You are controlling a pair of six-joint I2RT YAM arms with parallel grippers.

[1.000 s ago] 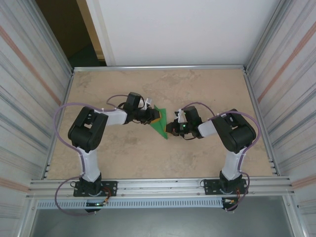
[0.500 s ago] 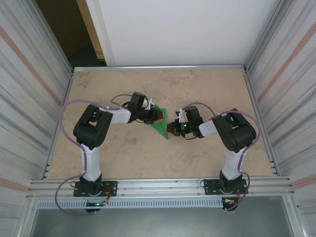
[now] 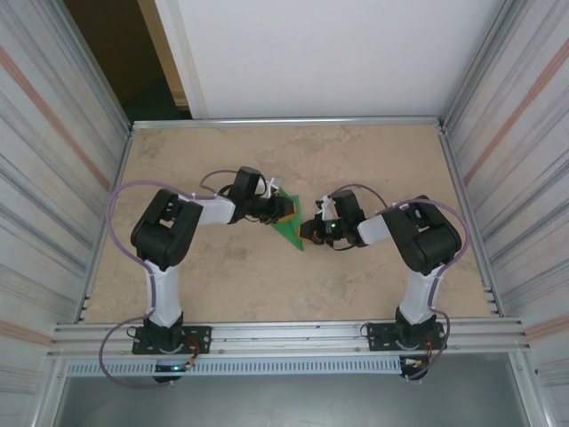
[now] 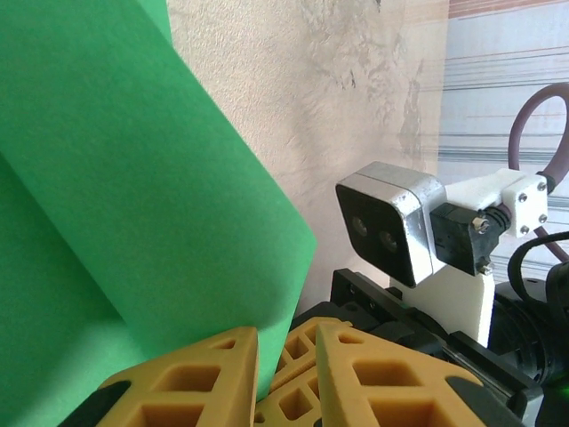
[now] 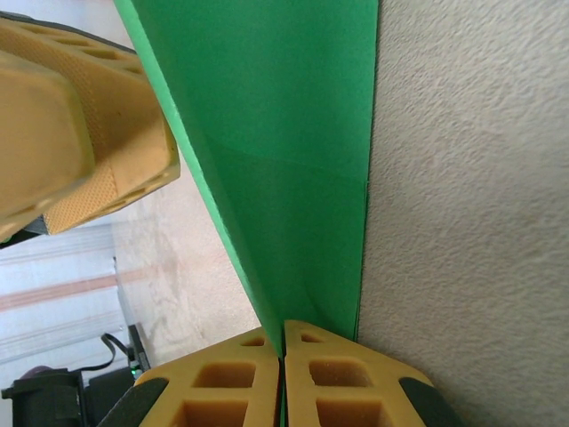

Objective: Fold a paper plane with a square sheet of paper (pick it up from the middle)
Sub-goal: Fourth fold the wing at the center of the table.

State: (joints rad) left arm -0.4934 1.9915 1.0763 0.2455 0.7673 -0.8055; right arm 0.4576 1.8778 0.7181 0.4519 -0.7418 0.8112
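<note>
Item: green sheet of paper, thin, matte, unmarked, partly folded. From above it reads as a narrow triangle lying between the two tools, its point toward the arm bases. Close up it shows sharp straight edges, one faint diagonal crease and a flap standing up off the surface. Support: table, beige, mottled, finely grained. Tools: left gripper and right gripper, both with yellow moulded fingers of open lattice pattern. The right gripper's fingers are pressed together on the sheet's folded edge, the paper running straight ahead of them. The left gripper's fingers stand slightly apart with the raised flap passing beside them; one ribbed pad hangs beside that flap. Change from a second earlier: the left arm has edged toward the right gripper and the flap sits lower, while the right arm and its grip are unchanged.
</note>
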